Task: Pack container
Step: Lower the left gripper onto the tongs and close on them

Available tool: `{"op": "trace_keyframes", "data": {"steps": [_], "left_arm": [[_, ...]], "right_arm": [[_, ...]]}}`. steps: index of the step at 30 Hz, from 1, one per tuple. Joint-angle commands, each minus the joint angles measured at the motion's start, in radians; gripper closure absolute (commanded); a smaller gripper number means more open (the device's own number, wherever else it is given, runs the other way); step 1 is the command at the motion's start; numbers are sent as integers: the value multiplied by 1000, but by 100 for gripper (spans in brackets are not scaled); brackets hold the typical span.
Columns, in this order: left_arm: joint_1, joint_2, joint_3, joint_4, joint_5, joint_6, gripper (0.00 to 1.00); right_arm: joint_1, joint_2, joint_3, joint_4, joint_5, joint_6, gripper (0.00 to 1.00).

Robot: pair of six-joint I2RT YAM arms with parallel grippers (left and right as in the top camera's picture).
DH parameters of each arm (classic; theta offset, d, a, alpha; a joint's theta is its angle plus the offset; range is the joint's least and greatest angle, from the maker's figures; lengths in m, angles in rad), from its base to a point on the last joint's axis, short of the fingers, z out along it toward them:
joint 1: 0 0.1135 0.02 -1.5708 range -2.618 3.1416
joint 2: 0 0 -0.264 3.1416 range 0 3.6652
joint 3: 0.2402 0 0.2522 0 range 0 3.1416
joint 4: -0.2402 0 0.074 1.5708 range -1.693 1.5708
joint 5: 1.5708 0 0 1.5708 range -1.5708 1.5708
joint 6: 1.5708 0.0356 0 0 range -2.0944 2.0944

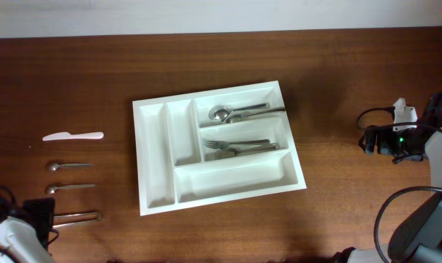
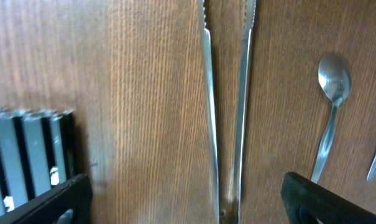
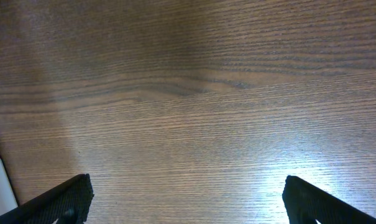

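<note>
Dark wood table (image 1: 337, 66); container (image 1: 235, 177) sits near its centre, slightly rotated, with tray spoons (image 1: 231, 113) in the upper wide compartment and forks (image 1: 239, 147) in the middle wide one. Well apart to its left, in a column: white knife (image 1: 73, 136), two loose spoons (image 1: 66, 166), tongs (image 2: 225, 124). At the near left corner, left gripper (image 2: 188, 202) is spread wide, holding nothing, straddling the tongs' arms; right gripper (image 3: 188, 202) likewise wide and holding nothing, over bare wood right of the container.
</note>
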Motion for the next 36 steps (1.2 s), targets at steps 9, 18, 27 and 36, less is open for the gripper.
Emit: {"op": "trace_keyframes", "data": {"steps": [9, 18, 27, 36], "left_arm": [[50, 212, -22, 87, 113, 68, 1], [50, 304, -22, 150, 94, 34, 1], [50, 305, -25, 212, 94, 34, 1], [50, 310, -25, 235, 86, 33, 1]], "right_arm": [[-7, -1, -2, 0, -19, -10, 1], [-7, -1, -2, 0, -19, -10, 1], [-7, -1, -2, 0, -19, -10, 1], [-7, -1, -2, 0, -19, -10, 1]]}}
